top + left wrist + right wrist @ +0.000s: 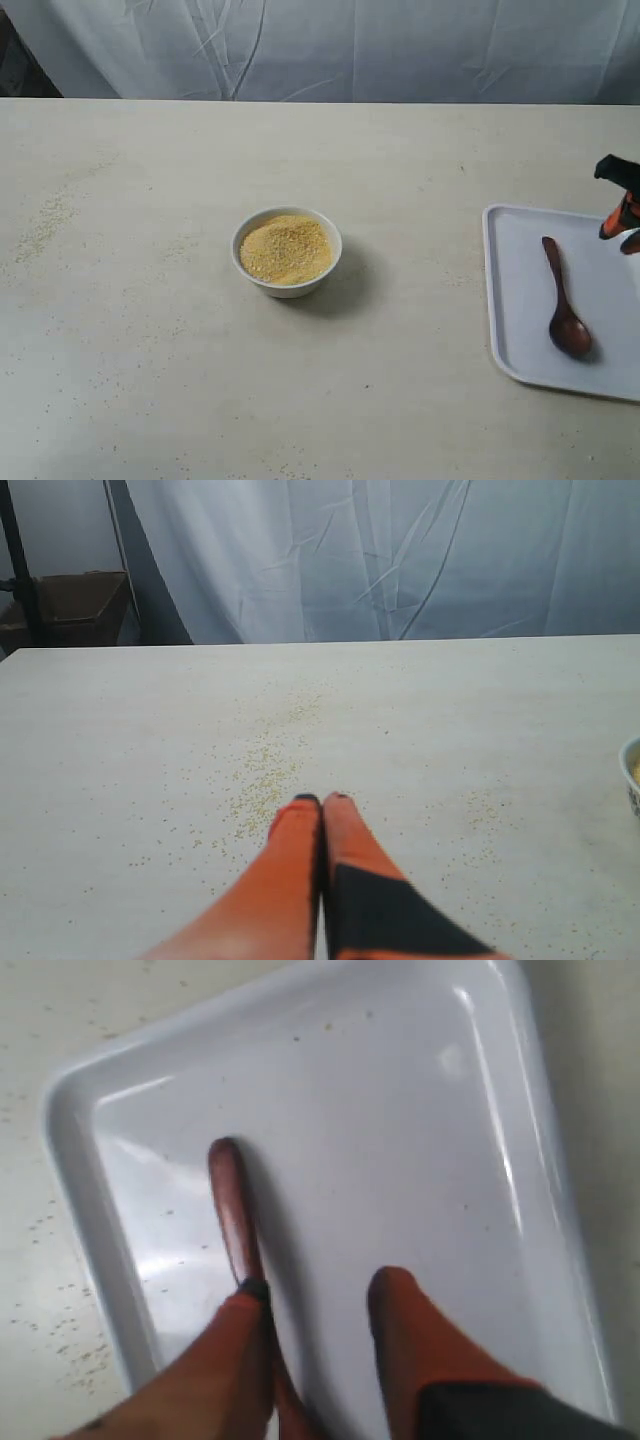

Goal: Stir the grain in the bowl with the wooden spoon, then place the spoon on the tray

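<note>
The white bowl [287,251] holds a mound of yellow grain [286,249] at the table's middle; its rim [633,775] shows at the edge of the left wrist view. The dark wooden spoon [562,300] lies flat on the white tray [520,330] at the right, scoop toward the front. My right gripper [625,222] hovers open above the tray's far part; in its wrist view the spoon handle [232,1205] lies beside one finger, not clamped, on the tray [400,1110]. My left gripper [322,801] is shut and empty over bare table, out of the exterior view.
Spilled grains [45,222] are scattered over the table's left part, also seen as grains [262,775] ahead of the left fingertips. A white curtain [330,45] hangs behind the table. A dark stand and box [70,605] sit beyond the table's far corner.
</note>
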Robot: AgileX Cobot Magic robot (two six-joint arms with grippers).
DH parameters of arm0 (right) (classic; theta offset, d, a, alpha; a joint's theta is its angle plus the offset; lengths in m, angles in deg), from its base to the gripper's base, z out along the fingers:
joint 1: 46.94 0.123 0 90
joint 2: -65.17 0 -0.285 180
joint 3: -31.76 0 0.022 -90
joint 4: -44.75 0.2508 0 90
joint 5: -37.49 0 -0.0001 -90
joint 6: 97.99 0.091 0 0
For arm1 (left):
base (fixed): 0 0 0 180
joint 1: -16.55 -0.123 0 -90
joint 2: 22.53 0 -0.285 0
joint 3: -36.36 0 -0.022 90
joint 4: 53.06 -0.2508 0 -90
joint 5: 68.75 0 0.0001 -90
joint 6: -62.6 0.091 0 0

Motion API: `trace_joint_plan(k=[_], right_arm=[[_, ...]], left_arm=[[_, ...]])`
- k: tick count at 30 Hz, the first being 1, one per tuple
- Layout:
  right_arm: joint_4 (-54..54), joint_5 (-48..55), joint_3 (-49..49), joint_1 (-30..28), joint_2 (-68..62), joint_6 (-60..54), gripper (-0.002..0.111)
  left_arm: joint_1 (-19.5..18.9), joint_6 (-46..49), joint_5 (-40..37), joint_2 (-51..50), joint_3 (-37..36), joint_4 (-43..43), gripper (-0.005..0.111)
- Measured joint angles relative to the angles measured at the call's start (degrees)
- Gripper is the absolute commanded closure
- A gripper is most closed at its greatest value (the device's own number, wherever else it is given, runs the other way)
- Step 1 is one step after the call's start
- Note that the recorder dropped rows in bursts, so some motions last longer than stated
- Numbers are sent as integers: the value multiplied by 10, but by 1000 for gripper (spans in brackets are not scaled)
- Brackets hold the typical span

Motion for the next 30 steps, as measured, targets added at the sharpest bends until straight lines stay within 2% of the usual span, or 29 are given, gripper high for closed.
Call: trace_joint_plan(k=[1,4,7,10,12,17,18,20,22,30], right_arm=[[-4,6,0,3,17,-1,108],[-26,29,0,21,87,-29,108],[-86,63,0,85,210,-83,108],[-113,48,19,114,311,-92,108],[-121,-9,77,118,407,-95,108],[-130,-181,297,118,659,-96,108],[-117,-248,353,118,698,-96,108],[-103,-332,420,118,738,-96,108],[-99,-361,459,118,765,-96,108],[-89,-368,474,118,776,-96,108]], left_arm=[[0,0,0,0,0,0,107],[0,0,0,0,0,0,107],[0,0,0,0,0,0,107],[0,0,0,0,0,0,107],[0,0,0,0,0,0,107],[0,0,0,0,0,0,107],[0,0,0,0,0,0,107],[0,0,0,0,0,0,107],[0,0,0,0,0,0,107],[0,0,0,0,0,0,107]])
